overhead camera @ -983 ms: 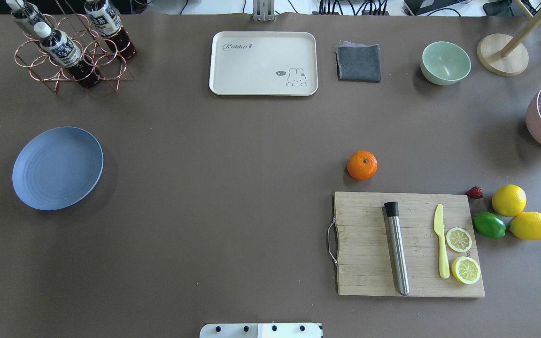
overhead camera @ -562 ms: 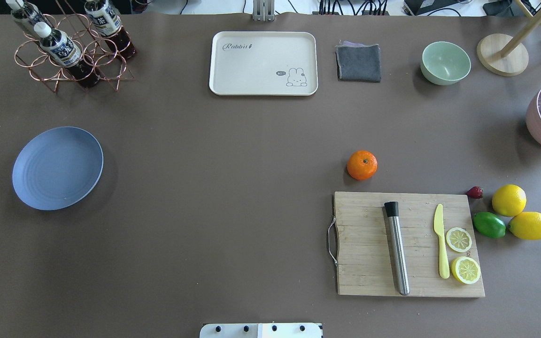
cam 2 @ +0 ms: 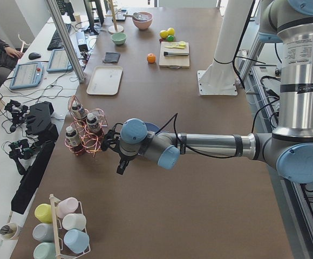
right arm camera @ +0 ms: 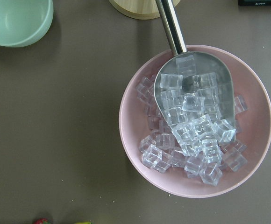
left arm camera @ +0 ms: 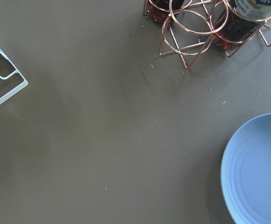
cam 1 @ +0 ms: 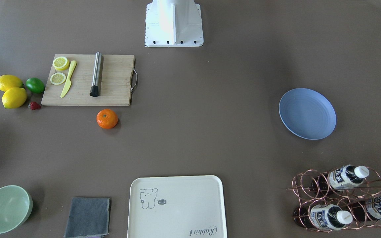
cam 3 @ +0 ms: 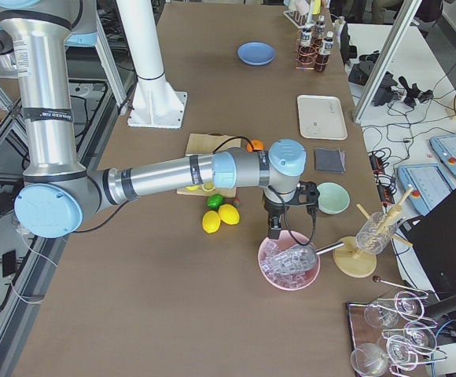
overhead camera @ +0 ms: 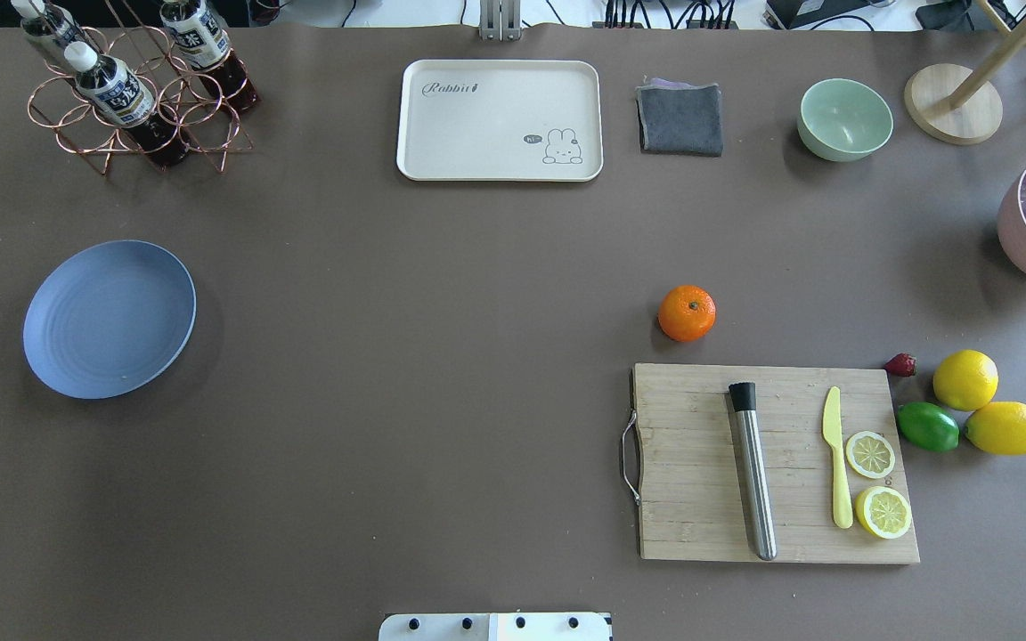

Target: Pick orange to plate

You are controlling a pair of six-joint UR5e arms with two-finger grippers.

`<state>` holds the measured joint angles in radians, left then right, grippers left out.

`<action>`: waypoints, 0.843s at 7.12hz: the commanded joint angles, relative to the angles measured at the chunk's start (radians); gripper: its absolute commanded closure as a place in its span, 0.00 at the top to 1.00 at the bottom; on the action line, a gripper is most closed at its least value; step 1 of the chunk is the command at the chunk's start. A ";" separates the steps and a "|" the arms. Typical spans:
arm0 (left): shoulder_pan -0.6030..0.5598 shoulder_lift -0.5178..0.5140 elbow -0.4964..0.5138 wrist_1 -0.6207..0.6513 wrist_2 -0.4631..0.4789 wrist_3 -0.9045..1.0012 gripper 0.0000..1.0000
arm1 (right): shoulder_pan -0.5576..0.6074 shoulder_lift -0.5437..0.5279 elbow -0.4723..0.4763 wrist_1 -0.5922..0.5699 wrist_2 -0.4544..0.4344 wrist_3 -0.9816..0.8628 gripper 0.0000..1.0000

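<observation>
The orange [overhead camera: 687,312] rests on the brown table just beyond the cutting board [overhead camera: 700,463], also seen in the front view [cam 1: 107,118]. The blue plate [overhead camera: 109,318] lies empty far to the left, and its edge shows in the left wrist view [left arm camera: 259,172]. My left gripper [cam 2: 121,166] hangs beside the plate and the bottle rack. My right gripper [cam 3: 273,228] hangs over the pink ice bowl, far right of the orange. Both show only in the side views, and both are open.
A pink bowl [right arm camera: 135,100] of ice cubes with a metal scoop sits at the right edge. Two lemons [overhead camera: 964,379], a lime [overhead camera: 927,426] and a strawberry lie right of the board. A cream tray [overhead camera: 500,120], grey cloth [overhead camera: 679,118], green bowl [overhead camera: 844,119] and bottle rack [overhead camera: 134,98] line the far side.
</observation>
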<state>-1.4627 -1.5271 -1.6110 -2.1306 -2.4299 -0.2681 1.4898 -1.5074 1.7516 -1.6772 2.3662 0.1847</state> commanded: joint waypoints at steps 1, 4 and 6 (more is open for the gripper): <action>0.112 0.002 0.075 -0.246 0.009 -0.246 0.98 | -0.077 0.000 0.002 0.126 0.001 0.187 1.00; 0.331 -0.005 0.204 -0.585 0.182 -0.541 0.98 | -0.144 -0.001 0.003 0.240 -0.004 0.350 1.00; 0.418 -0.016 0.209 -0.612 0.235 -0.599 0.98 | -0.163 0.000 0.003 0.272 -0.004 0.390 1.00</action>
<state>-1.0989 -1.5359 -1.4084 -2.7184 -2.2286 -0.8262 1.3410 -1.5082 1.7546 -1.4279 2.3626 0.5445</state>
